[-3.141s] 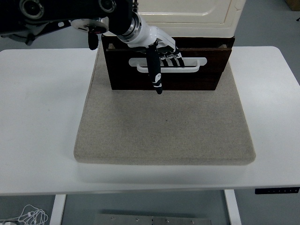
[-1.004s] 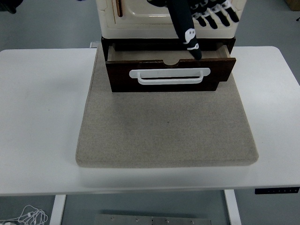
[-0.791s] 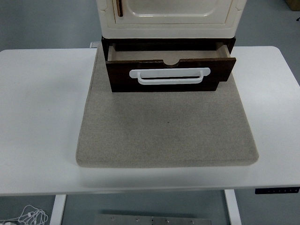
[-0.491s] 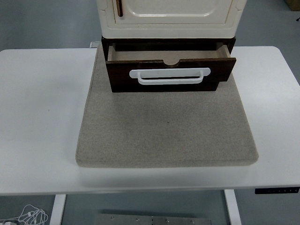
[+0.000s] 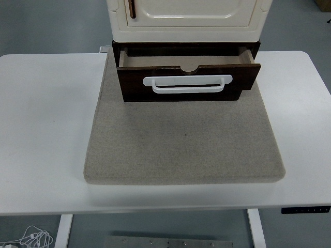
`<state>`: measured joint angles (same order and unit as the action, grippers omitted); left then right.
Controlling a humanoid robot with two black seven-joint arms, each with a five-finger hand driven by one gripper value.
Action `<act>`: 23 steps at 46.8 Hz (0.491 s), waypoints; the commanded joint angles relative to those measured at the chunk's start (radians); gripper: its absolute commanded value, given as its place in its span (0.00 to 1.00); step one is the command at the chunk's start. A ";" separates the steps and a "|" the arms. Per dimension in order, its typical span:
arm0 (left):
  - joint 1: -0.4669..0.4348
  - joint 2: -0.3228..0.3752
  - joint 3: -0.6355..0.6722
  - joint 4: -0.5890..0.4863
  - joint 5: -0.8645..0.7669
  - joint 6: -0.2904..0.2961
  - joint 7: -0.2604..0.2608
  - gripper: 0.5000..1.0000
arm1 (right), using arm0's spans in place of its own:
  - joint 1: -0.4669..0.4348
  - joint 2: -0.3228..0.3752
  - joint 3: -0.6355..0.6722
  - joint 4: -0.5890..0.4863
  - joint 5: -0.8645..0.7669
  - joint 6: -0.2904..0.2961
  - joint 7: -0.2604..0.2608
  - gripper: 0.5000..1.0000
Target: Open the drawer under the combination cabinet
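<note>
A cream cabinet [image 5: 186, 18] stands at the back middle of the table on a dark brown base. Its dark brown drawer [image 5: 187, 82] is pulled out a short way toward me, showing a strip of its pale inside [image 5: 155, 60]. A white bar handle [image 5: 187, 83] runs across the drawer front. Neither of my hands shows in the head view.
A grey felt mat [image 5: 183, 139] lies under the cabinet and covers the table's middle. The white table [image 5: 46, 129] extends bare to both sides of the mat. A cabinet door with a brown handle [image 5: 132, 8] is above the drawer.
My left hand, on the drawer handle three seconds ago, lifted up past the cabinet and left the picture. The drawer stands pulled out; nothing moved in the last half second.
</note>
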<state>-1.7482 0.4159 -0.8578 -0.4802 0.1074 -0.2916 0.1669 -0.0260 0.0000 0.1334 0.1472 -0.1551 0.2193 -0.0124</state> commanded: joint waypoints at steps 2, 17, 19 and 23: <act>0.004 0.001 0.006 0.075 -0.074 0.025 0.000 1.00 | 0.000 0.000 0.000 0.000 0.000 0.000 0.000 0.85; 0.133 -0.002 -0.003 0.195 -0.153 0.137 0.019 1.00 | 0.000 0.000 0.000 0.000 0.000 0.000 0.000 0.85; 0.154 0.000 -0.003 0.195 -0.175 0.152 0.020 1.00 | 0.000 0.000 0.002 0.000 0.002 0.002 0.000 0.85; 0.200 -0.002 -0.003 0.195 -0.212 0.163 0.020 1.00 | 0.000 0.000 0.000 0.002 0.000 0.002 0.000 0.86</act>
<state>-1.5847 0.4142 -0.8604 -0.2852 -0.0783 -0.1355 0.1868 -0.0258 0.0000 0.1336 0.1480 -0.1548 0.2194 -0.0122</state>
